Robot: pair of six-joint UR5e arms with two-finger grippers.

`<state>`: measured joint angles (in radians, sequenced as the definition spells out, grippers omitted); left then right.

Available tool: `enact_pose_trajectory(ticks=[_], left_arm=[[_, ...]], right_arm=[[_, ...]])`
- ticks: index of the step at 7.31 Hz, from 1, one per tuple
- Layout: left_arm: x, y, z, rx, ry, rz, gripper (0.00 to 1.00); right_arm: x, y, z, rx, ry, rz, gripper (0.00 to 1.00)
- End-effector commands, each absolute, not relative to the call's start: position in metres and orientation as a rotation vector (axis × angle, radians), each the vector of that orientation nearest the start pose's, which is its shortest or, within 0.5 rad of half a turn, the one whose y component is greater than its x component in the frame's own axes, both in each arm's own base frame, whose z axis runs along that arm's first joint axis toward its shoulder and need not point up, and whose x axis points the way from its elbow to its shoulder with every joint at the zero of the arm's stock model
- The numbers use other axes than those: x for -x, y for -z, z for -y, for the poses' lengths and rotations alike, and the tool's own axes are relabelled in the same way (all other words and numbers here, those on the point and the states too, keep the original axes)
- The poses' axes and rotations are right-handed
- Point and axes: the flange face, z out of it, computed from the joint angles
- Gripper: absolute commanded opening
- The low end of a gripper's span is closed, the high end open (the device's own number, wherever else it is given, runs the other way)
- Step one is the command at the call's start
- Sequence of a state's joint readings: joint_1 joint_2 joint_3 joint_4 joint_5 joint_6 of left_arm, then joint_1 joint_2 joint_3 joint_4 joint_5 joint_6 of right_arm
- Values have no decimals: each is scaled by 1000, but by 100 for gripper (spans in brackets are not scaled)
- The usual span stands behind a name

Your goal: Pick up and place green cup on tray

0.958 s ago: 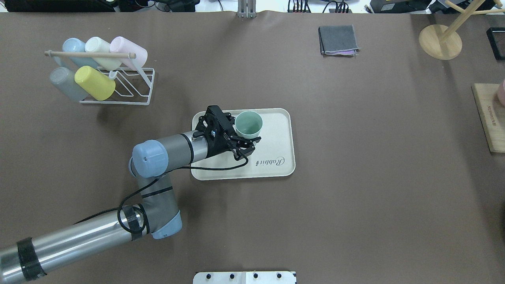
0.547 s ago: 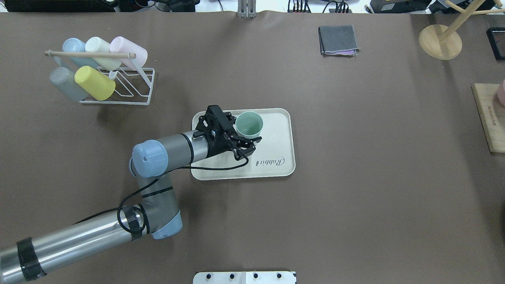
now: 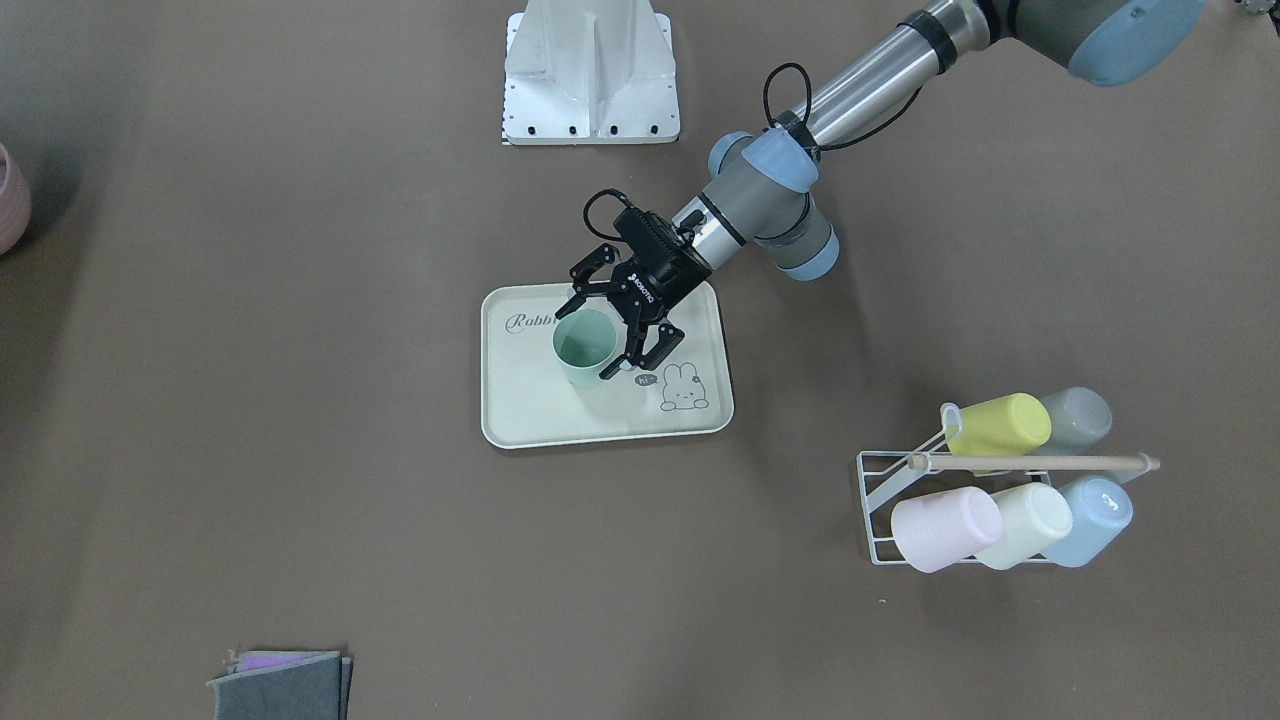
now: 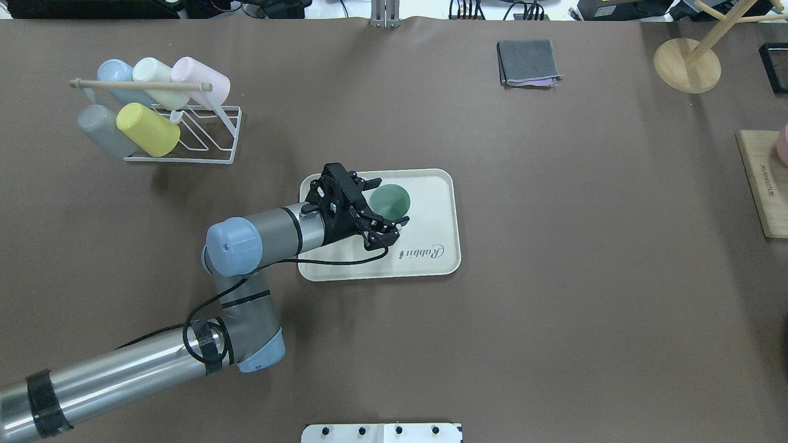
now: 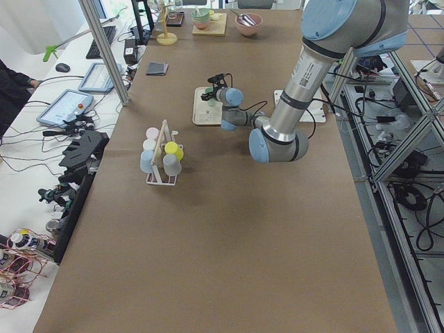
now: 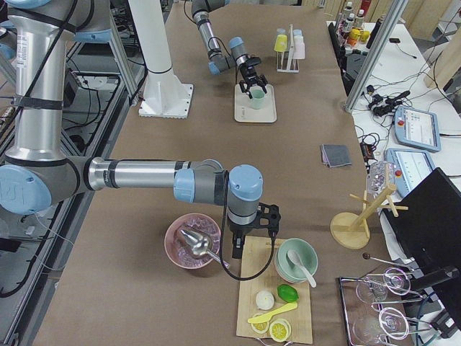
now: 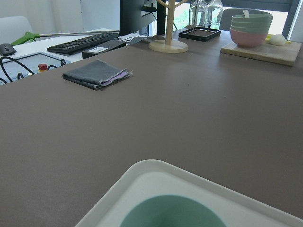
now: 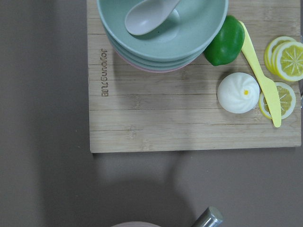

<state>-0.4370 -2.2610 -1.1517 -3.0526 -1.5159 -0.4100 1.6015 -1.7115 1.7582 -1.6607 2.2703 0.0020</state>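
The mint green cup (image 4: 391,200) stands upright on the cream tray (image 4: 431,209), near its middle, close to the "Rabbit" script. My left gripper (image 4: 383,207) is open, with one finger on each side of the cup. The front-facing view shows the same: the cup (image 3: 578,352) on the tray (image 3: 530,410), between the fingers of the left gripper (image 3: 600,335). The left wrist view shows the cup's rim (image 7: 173,215) and the tray's edge (image 7: 156,168). My right gripper (image 6: 252,241) hangs over a wooden board far to the right; it is open.
A white wire rack (image 4: 234,128) at the back left holds several cups, among them a yellow-green one (image 4: 148,129) and a cream one (image 4: 157,74). A folded grey cloth (image 4: 528,63) and a wooden stand (image 4: 686,64) are at the back right. The wooden board (image 8: 189,118) carries bowls and food.
The cup has come down onto the tray and looks smaller and darker from above. The left gripper's fingers have spread apart and let go of it. The arm has barely moved.
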Motion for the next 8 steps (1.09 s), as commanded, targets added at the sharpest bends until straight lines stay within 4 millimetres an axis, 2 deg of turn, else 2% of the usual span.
enact_pose_trajectory(ticks=[1,4,5,6,7,8], left_arm=[[-595,-257,432,-1318,-472,-1229,99],[-561,-183,425,-1378,-443,-1282,99],[-552,-151,419,-1376,-450,-1288,99],[-545,-104,418,-1361,-451,-1261,99],[-515,-65,442,-1325,-436,-1148,99],[-471,-35,466,-1299,-475,-971,99]], right_arm=[[-83,-645,428,32,-47,697,100],[-83,-644,429,30,-45,697,100],[-83,-644,429,28,-45,697,100],[-83,-645,429,30,-45,695,100],[-83,-644,429,28,-45,694,100],[-83,-644,429,28,-45,694,100]])
